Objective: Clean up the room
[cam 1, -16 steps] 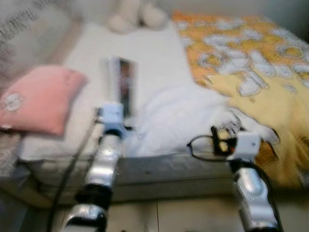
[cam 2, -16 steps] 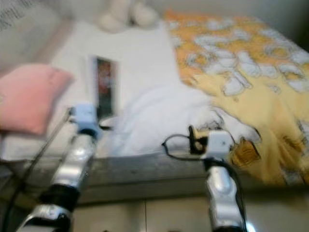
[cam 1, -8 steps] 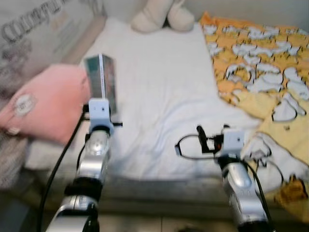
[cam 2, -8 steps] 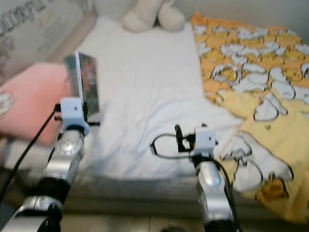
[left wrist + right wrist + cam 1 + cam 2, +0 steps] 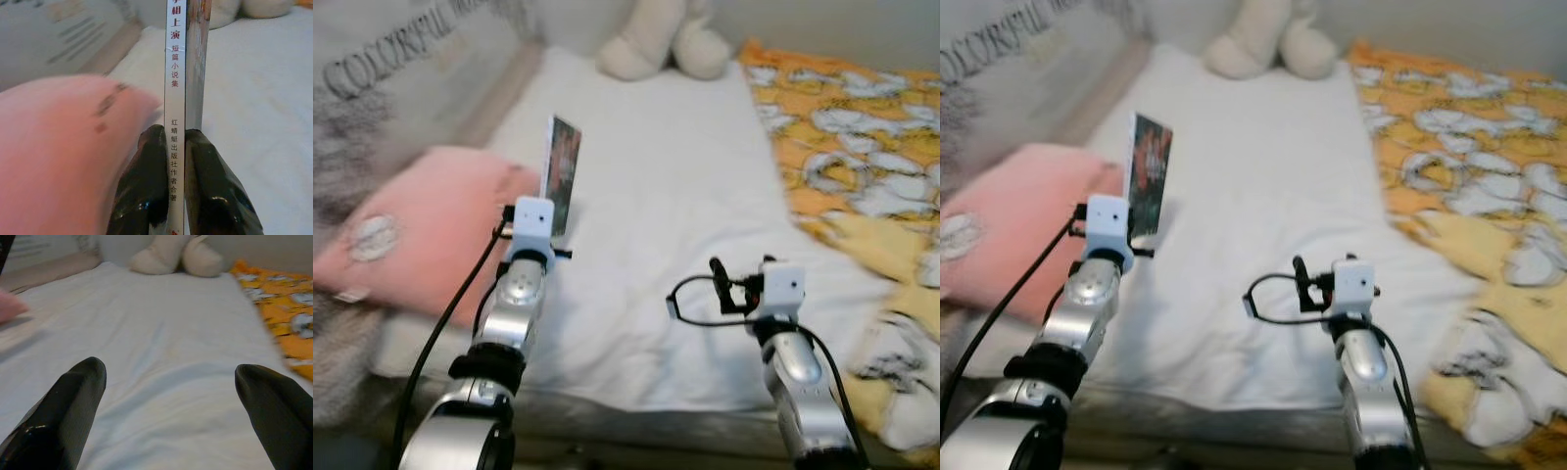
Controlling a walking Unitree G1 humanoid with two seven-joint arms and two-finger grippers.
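1. Two silver arms reach forward over the near edge of the bed, the left one at about 8 o'clock in the head view and the right one at about 5 o'clock.
2. One left claw is clenched on a single thin book; in the left wrist view its two black fingers press on either side of the white spine, which carries printed Chinese characters.
3. One book is all that is held. It stands upright on its edge above the left wrist, raised off the white sheet, with its dark, colourful cover turned toward the robot's right.
4. One right claw is released, its two black fingers spread wide apart with nothing between them, hovering low over the sheet.
5. One black cable loops out beside the right wrist, and another cable runs along the left arm.
6. One pink pillow lies at 9 o'clock on the bed, just beside the book and to its left.
7. One cream plush toy sits at 12 o'clock at the far end of the bed, well apart from both claws.
8. One orange and yellow patterned blanket covers the bed from 2 o'clock to 4 o'clock.
9. One grey cushion with printed lettering lies at 10 o'clock, behind the pillow.
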